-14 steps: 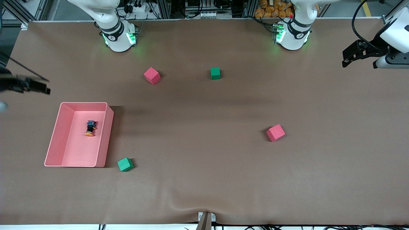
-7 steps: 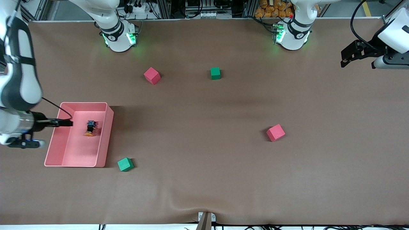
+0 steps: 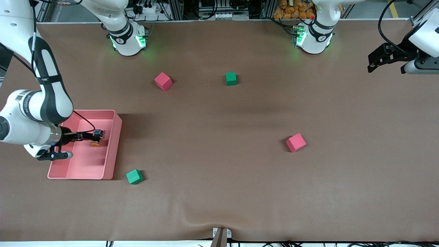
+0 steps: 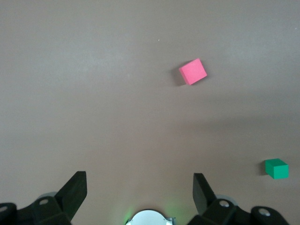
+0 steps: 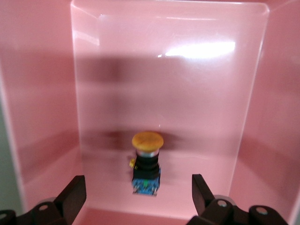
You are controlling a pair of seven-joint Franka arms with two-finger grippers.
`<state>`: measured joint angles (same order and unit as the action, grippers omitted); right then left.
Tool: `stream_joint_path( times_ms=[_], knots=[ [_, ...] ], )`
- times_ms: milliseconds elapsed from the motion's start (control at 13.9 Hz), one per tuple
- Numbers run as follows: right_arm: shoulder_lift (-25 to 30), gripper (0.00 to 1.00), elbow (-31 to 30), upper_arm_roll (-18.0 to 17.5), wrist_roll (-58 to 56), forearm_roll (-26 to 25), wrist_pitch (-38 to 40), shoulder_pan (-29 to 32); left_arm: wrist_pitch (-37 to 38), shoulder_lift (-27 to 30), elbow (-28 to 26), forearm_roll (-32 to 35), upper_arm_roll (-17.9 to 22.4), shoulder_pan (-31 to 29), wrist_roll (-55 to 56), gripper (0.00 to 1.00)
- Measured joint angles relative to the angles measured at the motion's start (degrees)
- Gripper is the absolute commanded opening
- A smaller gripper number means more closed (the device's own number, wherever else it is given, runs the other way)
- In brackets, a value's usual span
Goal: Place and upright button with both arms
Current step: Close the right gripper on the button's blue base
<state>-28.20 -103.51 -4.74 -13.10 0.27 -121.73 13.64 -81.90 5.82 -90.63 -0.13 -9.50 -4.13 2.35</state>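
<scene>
A: Since the earlier front frame, the right arm has swung in from the frame's left edge, and the right gripper now hangs over the pink tray, right by the button. Nothing else has shifted.

B: Are its fingers spread?

A: Yes. In the right wrist view the right gripper has its two dark fingertips wide apart at the lower corners of the frame, with the button lying between them and touching neither. Nothing is pinched.

B: How does the button lie?

A: On its side on the tray floor, orange cap pointing away from the gripper, black body in the middle, bluish blocky end nearest the fingers. In the front view it sits in the tray's upper right part, at middle left of the frame.

B: And the other arm?

A: It waits. The left gripper hangs over bare brown table at the upper right of the front frame. In the left wrist view the left gripper is spread too, holding nothing.

B: What else is on the table?

A: Four foam cubes. One green cube sits just beside the tray's lower right corner. One pink cube and one green cube sit in the upper middle, and another pink cube at centre right.
</scene>
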Motion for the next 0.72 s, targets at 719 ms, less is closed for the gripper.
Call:
stream_joint_path(
  times_ms=[719],
  knots=[
    [-5.7,1.0,-2.4,-0.1,-1.2,2.8,-7.5,0.8,3.9,3.4,0.7,0.0,0.3,-0.2,0.0,1.0]
  ],
)
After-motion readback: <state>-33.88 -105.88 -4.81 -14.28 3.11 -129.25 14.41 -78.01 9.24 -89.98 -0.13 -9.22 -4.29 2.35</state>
